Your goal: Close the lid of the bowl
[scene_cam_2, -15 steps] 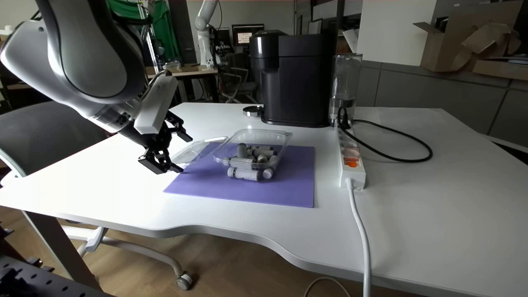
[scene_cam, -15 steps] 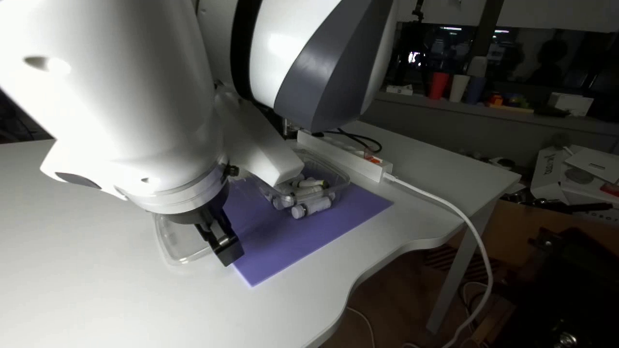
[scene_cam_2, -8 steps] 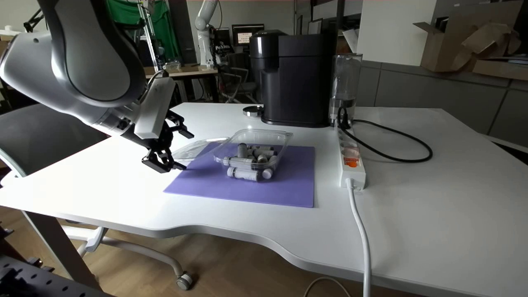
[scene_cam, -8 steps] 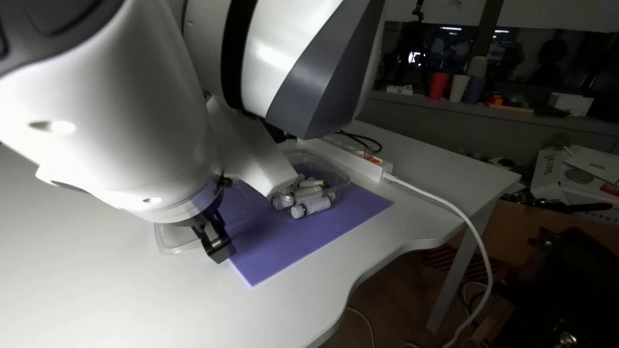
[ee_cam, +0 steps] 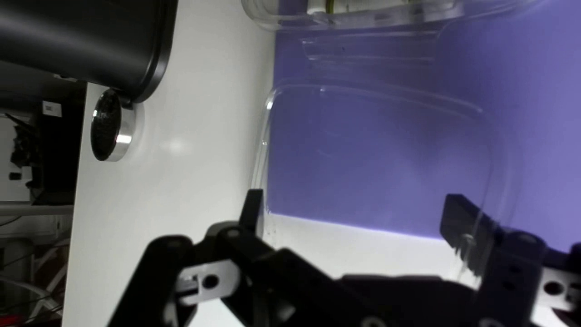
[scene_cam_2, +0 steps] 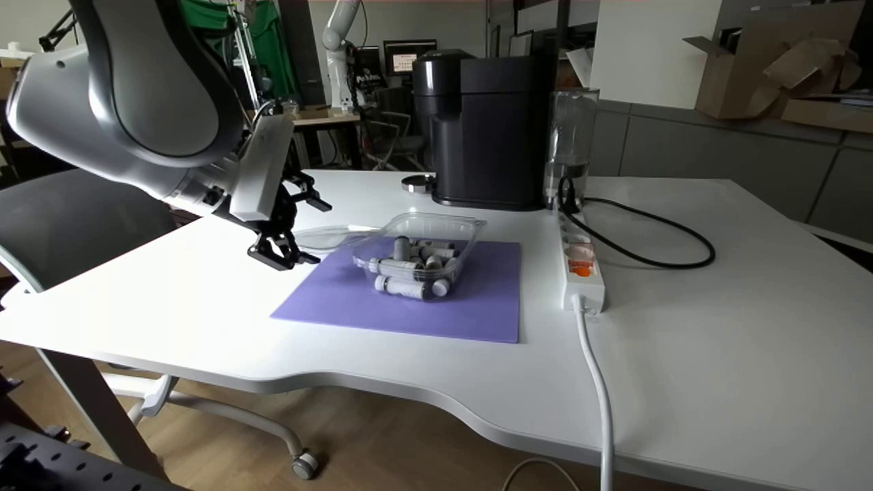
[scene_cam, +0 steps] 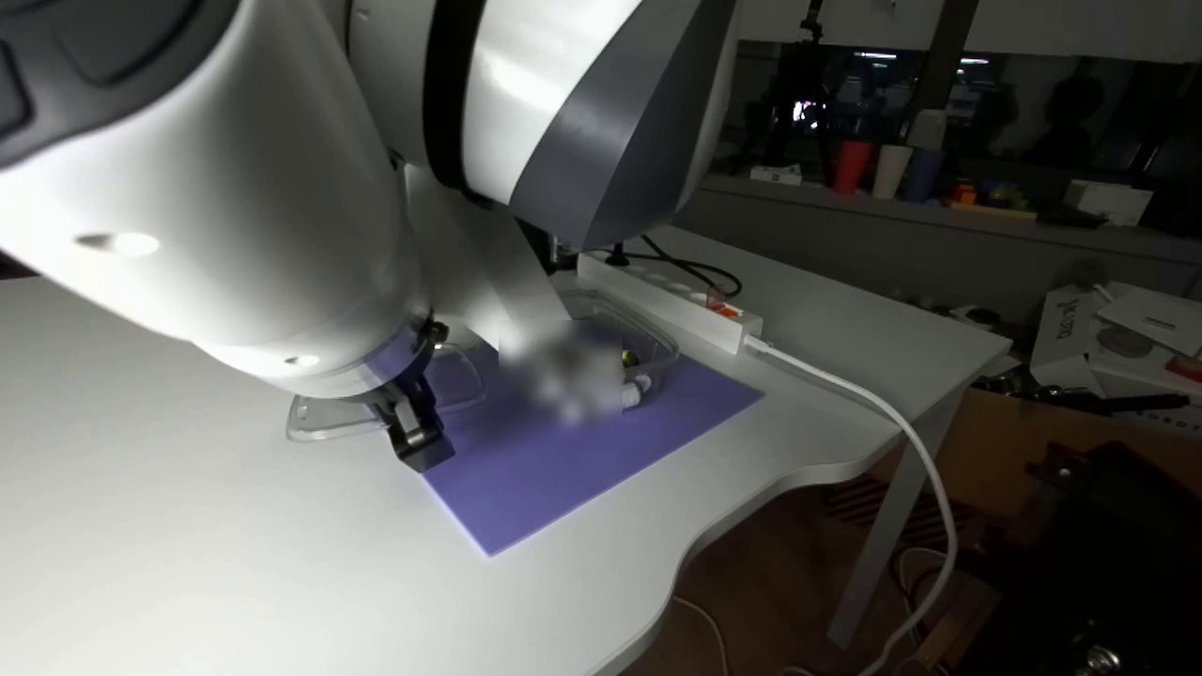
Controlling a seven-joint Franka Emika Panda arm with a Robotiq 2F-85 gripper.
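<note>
The bowl is a clear plastic tub (scene_cam_2: pixel 470 240) holding several small white bottles (scene_cam_2: pixel 430 262). It stands on a purple mat (scene_cam_2: pixel 470 324); its near rim shows at the top of the wrist view (ee_cam: pixel 268 20). The see-through lid (ee_cam: pixel 386 91) is hinged to the bowl's side and folded out, raised off the table (scene_cam_2: pixel 331 235); it also shows in an exterior view (scene_cam: pixel 324 422). My gripper (ee_cam: pixel 354 200) is open, with its fingers wide apart at the lid's two sides. The lid's rim crosses in front of the right finger. In an exterior view (scene_cam: pixel 423 451) a blur hides some bottles.
A black coffee machine (scene_cam_2: pixel 484 129) stands behind the bowl, with a round metal tin (scene_cam_2: pixel 417 183) beside it. A white power strip (scene_cam_2: pixel 583 279) with a black cable and a white cable lies on the bowl's far side from my gripper.
My gripper has moved up and slightly toward the bowl. The lid's free edge has risen with it. The bowl stays essentially in place.
</note>
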